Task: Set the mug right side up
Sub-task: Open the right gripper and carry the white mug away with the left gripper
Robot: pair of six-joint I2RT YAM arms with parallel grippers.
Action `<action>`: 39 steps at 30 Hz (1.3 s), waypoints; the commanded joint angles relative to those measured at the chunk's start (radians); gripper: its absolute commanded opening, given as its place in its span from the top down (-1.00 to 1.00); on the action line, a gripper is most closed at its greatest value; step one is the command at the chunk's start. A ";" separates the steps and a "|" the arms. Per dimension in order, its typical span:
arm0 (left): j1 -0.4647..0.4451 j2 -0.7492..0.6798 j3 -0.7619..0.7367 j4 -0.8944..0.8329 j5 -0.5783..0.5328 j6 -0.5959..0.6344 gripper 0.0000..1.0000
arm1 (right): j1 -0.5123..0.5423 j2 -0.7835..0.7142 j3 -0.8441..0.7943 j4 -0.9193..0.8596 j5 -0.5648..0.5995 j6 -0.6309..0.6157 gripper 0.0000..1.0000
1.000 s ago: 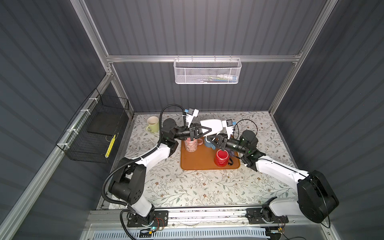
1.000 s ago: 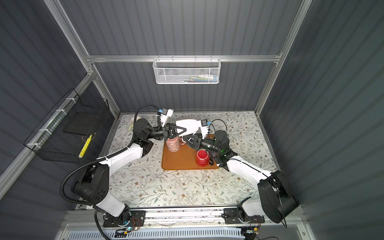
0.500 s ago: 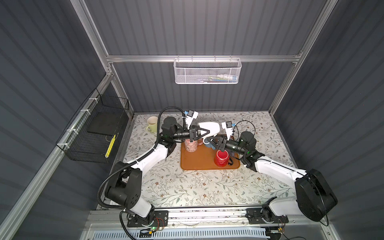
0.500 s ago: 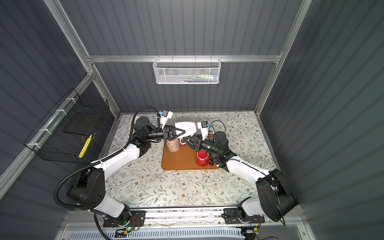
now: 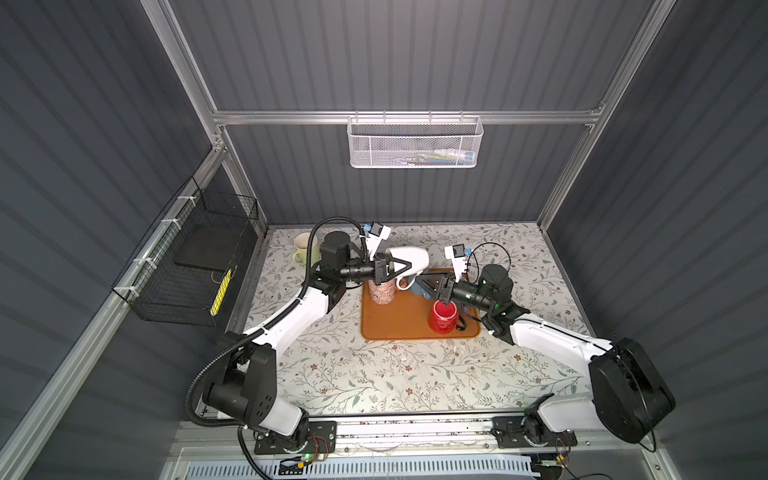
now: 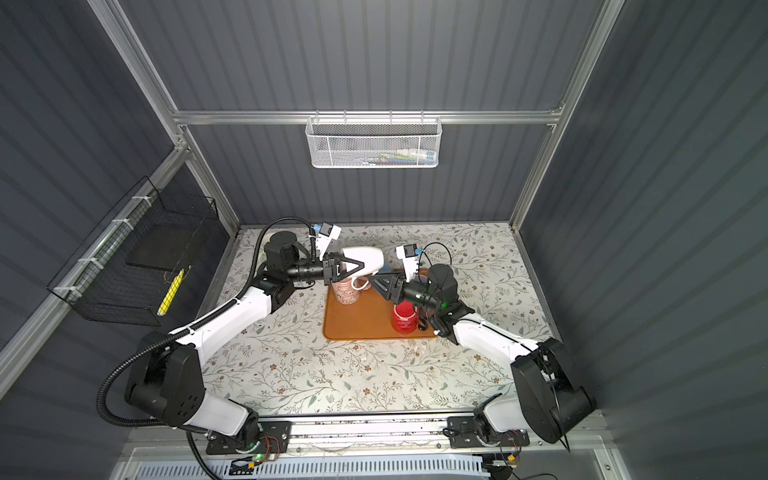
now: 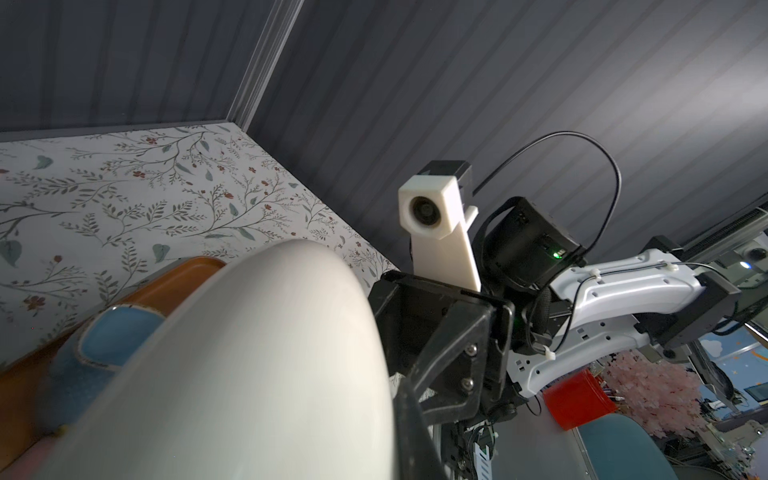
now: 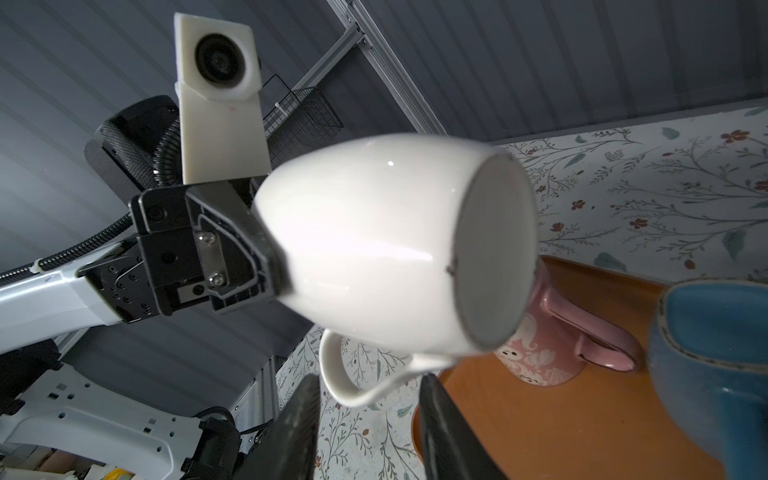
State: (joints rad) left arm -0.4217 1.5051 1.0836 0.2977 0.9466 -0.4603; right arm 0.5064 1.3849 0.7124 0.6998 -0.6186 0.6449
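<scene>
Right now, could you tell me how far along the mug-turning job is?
Done: the white mug is off the orange tray, in the air. In hand: the left gripper clamps its rim, holding it sideways, while the right gripper, jaws open, flanks the handle. Left: rotate it upright and set it down.

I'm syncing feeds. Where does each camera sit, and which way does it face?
Top views: high in front, looking down at tray; left arm, right arm show.
Right wrist: on right arm, facing white mug in left claw; right claw shows.
Left wrist: on left arm, looking past white mug at right claw.
Shared by all: white mug.
</scene>
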 commanded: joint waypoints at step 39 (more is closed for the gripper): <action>0.150 0.245 0.742 -1.231 -0.706 0.657 1.00 | -0.014 0.048 -0.012 0.084 -0.032 0.017 0.18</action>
State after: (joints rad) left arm -0.2955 1.7271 1.7565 -0.8726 0.3107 0.1284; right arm 0.4961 1.4246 0.7124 0.7433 -0.6327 0.6506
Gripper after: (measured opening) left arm 0.110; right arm 0.408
